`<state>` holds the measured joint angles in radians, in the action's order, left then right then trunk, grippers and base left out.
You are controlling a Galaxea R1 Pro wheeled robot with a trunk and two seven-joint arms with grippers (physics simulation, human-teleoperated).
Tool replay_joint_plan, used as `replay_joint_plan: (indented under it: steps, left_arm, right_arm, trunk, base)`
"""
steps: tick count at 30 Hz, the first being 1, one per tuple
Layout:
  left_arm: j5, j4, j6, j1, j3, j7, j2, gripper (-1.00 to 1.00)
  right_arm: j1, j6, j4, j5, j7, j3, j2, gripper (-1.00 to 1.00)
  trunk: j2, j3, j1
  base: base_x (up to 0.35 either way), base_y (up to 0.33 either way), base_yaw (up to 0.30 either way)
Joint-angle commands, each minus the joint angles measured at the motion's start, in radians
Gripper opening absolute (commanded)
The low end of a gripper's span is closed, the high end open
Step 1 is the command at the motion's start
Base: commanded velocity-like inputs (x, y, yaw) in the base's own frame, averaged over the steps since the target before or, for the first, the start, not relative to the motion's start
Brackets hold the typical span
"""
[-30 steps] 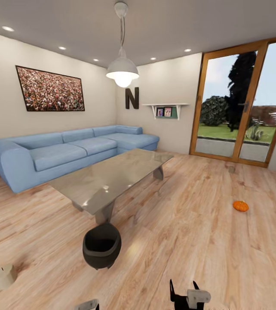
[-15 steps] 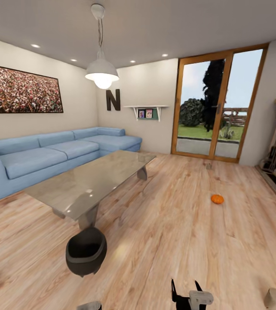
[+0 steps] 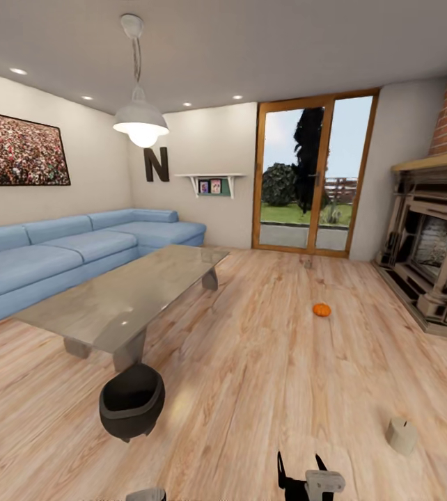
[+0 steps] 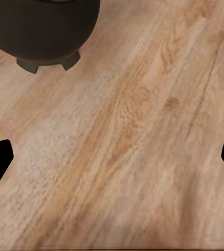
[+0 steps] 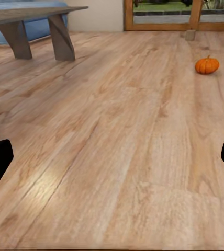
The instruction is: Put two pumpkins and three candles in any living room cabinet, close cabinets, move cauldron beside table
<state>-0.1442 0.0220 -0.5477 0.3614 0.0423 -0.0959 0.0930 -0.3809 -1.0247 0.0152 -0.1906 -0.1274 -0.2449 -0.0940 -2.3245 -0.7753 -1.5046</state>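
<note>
One orange pumpkin (image 3: 322,309) lies on the wood floor in front of the glass door; the right wrist view shows this pumpkin (image 5: 206,65) far ahead. A beige candle (image 3: 401,435) stands on the floor at my near right. A second candle (image 3: 308,264) stands small by the door. The dark cauldron (image 3: 131,402) stands on the floor at the near end of the grey table (image 3: 133,292). My right gripper (image 3: 299,467) hangs open and empty low in front. My left gripper (image 4: 112,157) is open above bare floor, just short of the cauldron (image 4: 38,26). The cabinet is out of view.
A long blue sofa (image 3: 63,247) runs along the left wall behind the table. A carved stone fireplace (image 3: 432,250) under brick fills the right wall. Glass doors (image 3: 307,184) close the far end. Open wood floor lies between the table and the fireplace.
The whole view has swung to the right: the fireplace and the candle at my near right have come in, and the candle at the near left has gone out. Nothing itself has moved.
</note>
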Motion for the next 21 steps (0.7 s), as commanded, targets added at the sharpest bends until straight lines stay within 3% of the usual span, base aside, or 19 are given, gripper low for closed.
replay_joint_plan:
  steps: [1,8,11,15,21]
  left_arm:
    - [-0.006,-0.001,-0.002,0.001,0.005,-0.003,0.000,1.00]
    - [-0.007,-0.001,0.005,0.001,0.005,-0.004,-0.001,1.00]
    - [-0.008,-0.001,0.006,0.001,0.005,-0.005,-0.002,1.00]
    - [-0.008,-0.001,0.006,0.000,0.005,-0.006,-0.002,1.00]
    - [-0.009,-0.001,0.006,0.001,0.004,-0.008,-0.003,1.00]
  right_arm:
    - [-0.001,-0.001,0.002,-0.006,-0.006,-0.009,-0.002,1.00]
    - [-0.001,0.016,-0.001,-0.012,-0.015,-0.008,-0.014,1.00]
    - [-0.001,0.017,-0.004,-0.014,-0.072,-0.011,-0.019,1.00]
    - [-0.001,0.018,-0.009,-0.015,-0.156,-0.013,-0.021,1.00]
    - [-0.001,0.018,-0.011,-0.014,-0.171,-0.013,-0.021,1.00]
  trunk:
    - [0.000,-0.001,0.000]
    - [0.000,0.000,0.000]
    - [0.000,-0.003,0.000]
    - [0.000,-0.008,0.000]
    - [0.000,-0.012,0.000]
  base:
    - [-0.083,0.050,-0.081]
    - [-0.023,0.014,-0.023]
    - [-0.002,0.001,-0.086]
    - [0.000,0.000,-0.175]
    - [-0.046,0.032,-0.256]
